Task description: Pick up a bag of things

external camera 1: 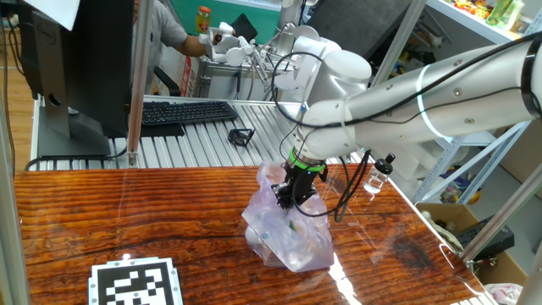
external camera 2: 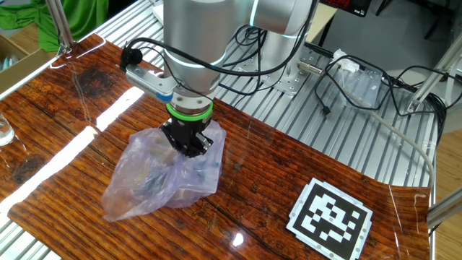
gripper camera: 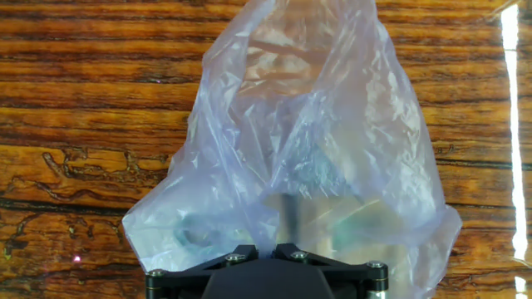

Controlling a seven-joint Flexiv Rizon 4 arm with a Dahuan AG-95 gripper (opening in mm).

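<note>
The bag of things (external camera 1: 288, 230) is a crinkly translucent pale pink-lilac plastic bag on the wooden table. It also shows in the other fixed view (external camera 2: 155, 180) and fills the hand view (gripper camera: 307, 158), with greenish and whitish items faintly visible inside. My gripper (external camera 1: 292, 193) sits at the bag's gathered top, also seen in the other fixed view (external camera 2: 189, 144). In the hand view the gripper (gripper camera: 264, 249) has its two fingers pressed together on a fold of the plastic. The bag's bottom rests on or just above the table; I cannot tell which.
A black-and-white marker card (external camera 1: 135, 284) lies near the table's front edge, also seen in the other fixed view (external camera 2: 332, 217). A small clear bottle (external camera 1: 378, 174) stands at the table's right edge. A keyboard (external camera 1: 186, 112) and monitor (external camera 1: 76, 68) sit behind.
</note>
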